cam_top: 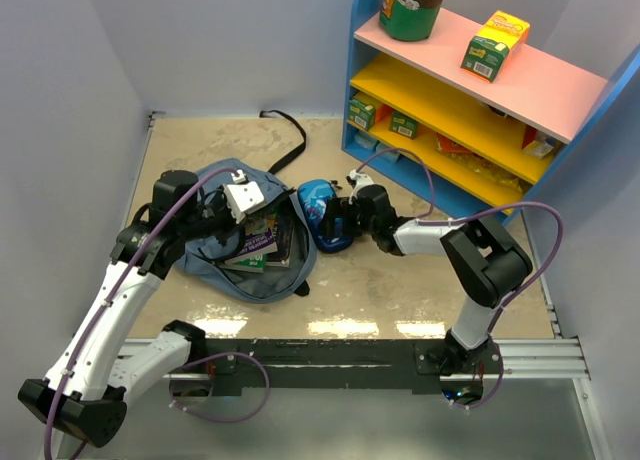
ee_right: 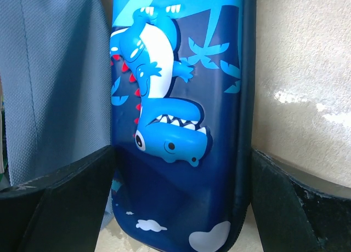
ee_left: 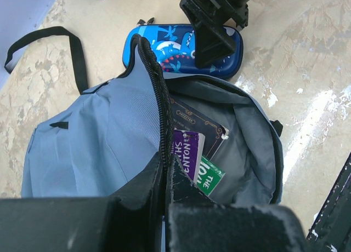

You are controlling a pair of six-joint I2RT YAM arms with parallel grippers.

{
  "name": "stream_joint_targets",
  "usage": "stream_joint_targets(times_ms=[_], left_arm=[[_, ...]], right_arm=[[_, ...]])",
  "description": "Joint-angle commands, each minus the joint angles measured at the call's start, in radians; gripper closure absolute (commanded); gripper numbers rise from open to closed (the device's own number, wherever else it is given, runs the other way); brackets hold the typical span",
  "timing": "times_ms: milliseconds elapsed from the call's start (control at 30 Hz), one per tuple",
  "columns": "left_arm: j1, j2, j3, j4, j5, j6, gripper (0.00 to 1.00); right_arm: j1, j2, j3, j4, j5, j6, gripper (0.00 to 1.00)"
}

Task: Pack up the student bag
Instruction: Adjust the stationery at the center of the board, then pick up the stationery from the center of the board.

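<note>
Two arms reach in over the table [cam_top: 400,290]. On the left, the left gripper [cam_top: 245,198] [ee_left: 166,175] has its fingers pressed together on the zipper edge of the student bag [cam_top: 262,280] [ee_left: 98,137], pinching the upper flap and lifting it clear of the lower half. The bag lies on the table directly under this gripper, with its mouth gaping on the gripper's right. Just below the fingertips, inside that opening, several books [cam_top: 262,245] [ee_left: 189,148] lie stacked: a dark one, a purple one and a green one. A black strap [cam_top: 285,140] trails off on the table beyond the gripper.

Further right, the right gripper [cam_top: 345,215] [ee_right: 181,170] stands spread wide, with one finger on each side of a blue pencil case [cam_top: 322,220] [ee_left: 164,49] [ee_right: 175,98] printed with a cartoon dinosaur. The case lies flat on the table between the fingers, its left side against the bag's fabric. Whether the pads touch the case I cannot tell.

Beyond and to the right of this gripper stands a coloured shelf [cam_top: 480,110] holding small boxes.
</note>
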Motion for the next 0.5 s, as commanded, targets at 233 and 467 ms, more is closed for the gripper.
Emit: stream_joint_targets(times_ms=[233,467], left_arm=[[-0.004,-0.001,0.049,0.054,0.039,-0.02,1.0],[-0.004,0.002,0.057,0.054,0.045,-0.016,1.0]], right_arm=[[0.003,0.035,-0.054,0.054,-0.069,0.002,0.01],[0.006,0.208,-0.091,0.239,-0.164,0.063,0.03]])
